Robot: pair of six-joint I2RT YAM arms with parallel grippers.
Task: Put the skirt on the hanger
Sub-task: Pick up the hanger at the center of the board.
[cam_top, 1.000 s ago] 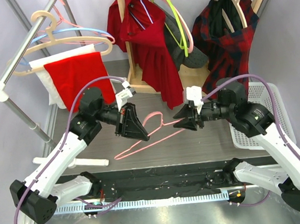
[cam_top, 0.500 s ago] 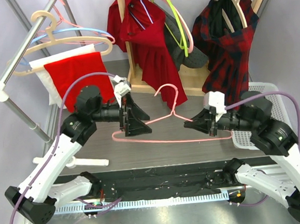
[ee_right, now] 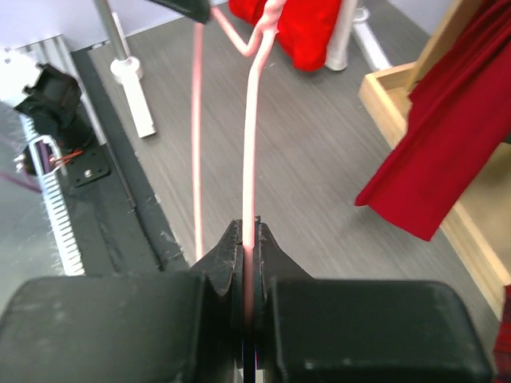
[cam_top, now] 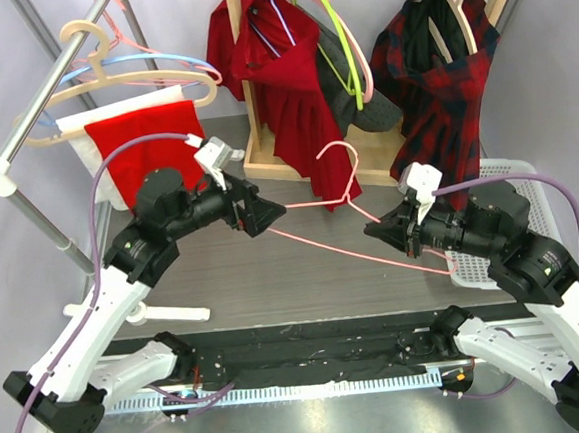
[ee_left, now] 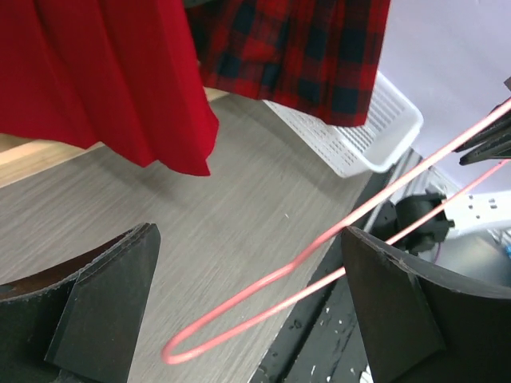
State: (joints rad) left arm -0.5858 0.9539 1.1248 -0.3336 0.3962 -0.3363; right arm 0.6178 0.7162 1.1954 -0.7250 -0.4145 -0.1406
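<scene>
The pink wire hanger hangs slanted in the air between the two arms, its hook pointing up toward the wooden stand. My right gripper is shut on the hanger, its wire pinched between the tips. My left gripper is open at the hanger's left end. That rounded end lies between the wide jaws and touches neither one. A red cloth, possibly the skirt, is draped on a hanger on the metal rail at the left, apart from both grippers.
The wooden stand at the back carries a red garment, a grey one and a plaid one. A white basket sits at the right. The rail's white foot lies under the left arm.
My left gripper opened and let go of the hanger. My right gripper closed on the hanger and drew it right and up, turning its hook upward. The left arm moved toward the back.
</scene>
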